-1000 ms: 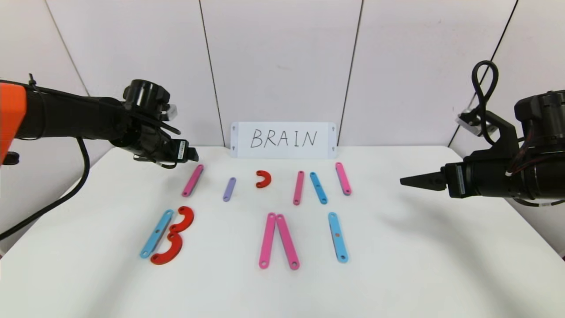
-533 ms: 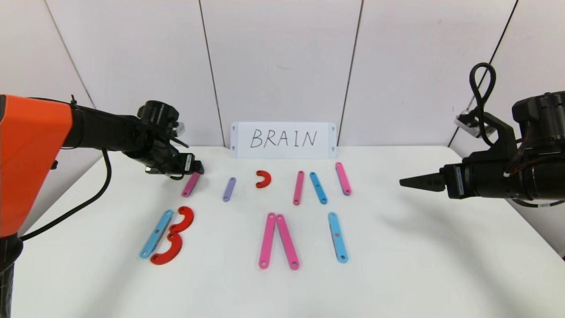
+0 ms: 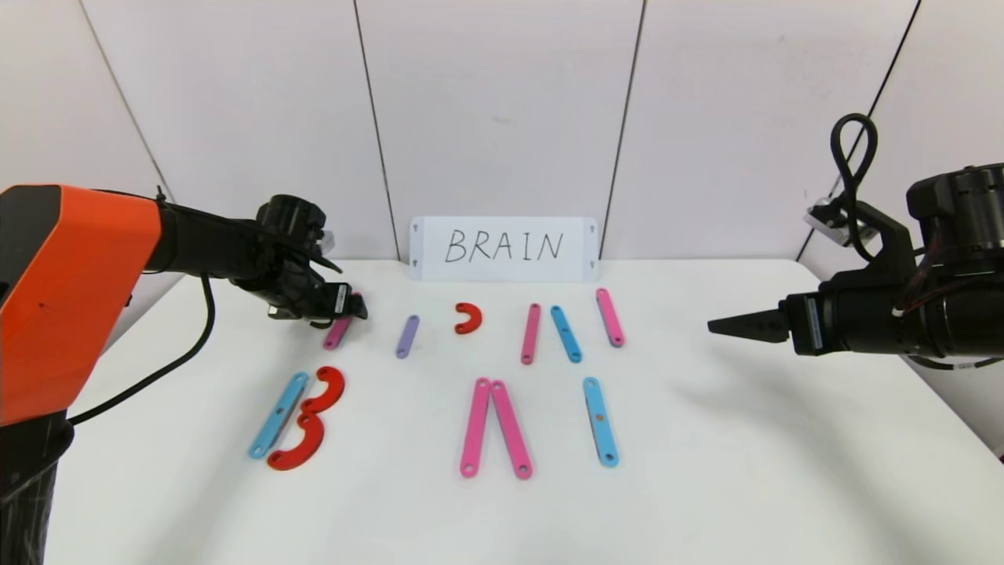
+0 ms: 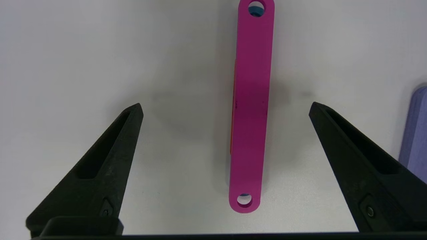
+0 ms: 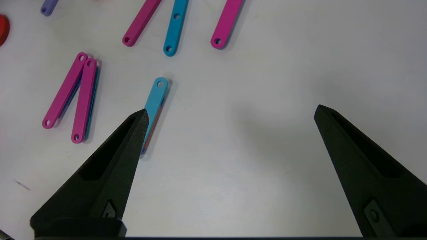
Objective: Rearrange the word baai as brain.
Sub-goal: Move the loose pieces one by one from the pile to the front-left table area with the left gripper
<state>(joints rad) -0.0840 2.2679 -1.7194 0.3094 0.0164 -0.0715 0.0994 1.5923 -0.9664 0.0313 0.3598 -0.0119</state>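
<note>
The left gripper [image 4: 225,110] has its two fingers [image 4: 110,156] spread as wide as they go and holds nothing. Between them, a little nearer the one finger than the other, lies a pink strip [image 4: 250,110] flat on the white table [image 4: 66,50], running lengthwise away from the wrist, with a hole at each end. Neither finger touches it. Just outside one finger the edge of the purple strip [image 4: 413,133] shows.

The step in hand looks like picking up this pink strip, a spare from the far row, to build a missing letter. To do it well, the gripper should shift sideways until the strip sits midway between the fingers, then drop until the tips reach the tabletop, since the piece is thin and flat. Closing across its narrow width near the middle would keep it balanced. The purple strip is close enough to be nudged, so the outer finger needs to stay clear of it.

Farther out, the front row holds the blue strip with red curves [image 3: 302,420] forming B, the two pink strips [image 3: 494,428] leaning together, and a single blue strip [image 3: 600,422]. The handwritten card [image 3: 502,248] stands at the back. The right gripper [image 3: 718,325] hovers well apart at the table's far side, fingers wide and empty.
</note>
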